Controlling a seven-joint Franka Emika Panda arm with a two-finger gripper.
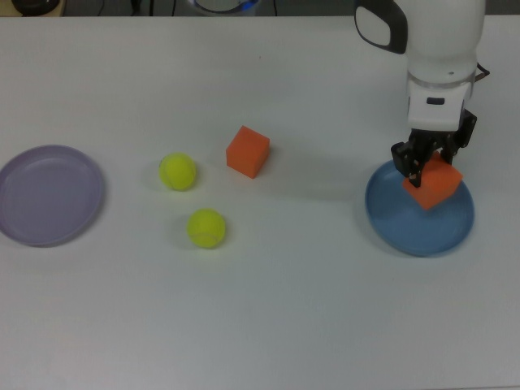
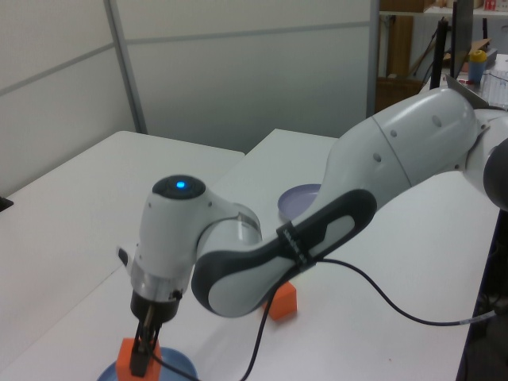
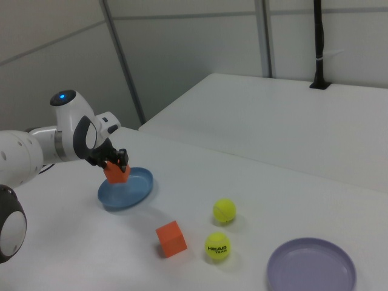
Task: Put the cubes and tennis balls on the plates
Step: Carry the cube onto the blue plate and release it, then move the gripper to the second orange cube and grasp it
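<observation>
Top view: the gripper was clamped on one orange cube, holding it over the blue plate, toward the plate's 1 o'clock side. Couldn't tell from here whether the cube was touching the plate or just above it. The other cube sat on the table well apart from it, out at about 9 o'clock from the blue plate. Two balls were further along: one at the loose cube's 8 o'clock, the other at its 7 o'clock, lower in the frame. The purple plate was way over at the 9 o'clock edge, with nothing on it.

Left view: the arm filled most of the frame. The fingers pinched the held cube right over the blue plate at the bottom edge. The loose cube peeked out behind the arm, and the purple plate showed partly at 12 o'clock from it. Balls were hidden here.

Right view: the gripper held the cube above the blue plate, over its 10 o'clock rim. The loose cube sat at the plate's 5 o'clock. The balls were near each other at 3 o'clock of that cube, and the purple plate was off at the 4 o'clock corner.
</observation>
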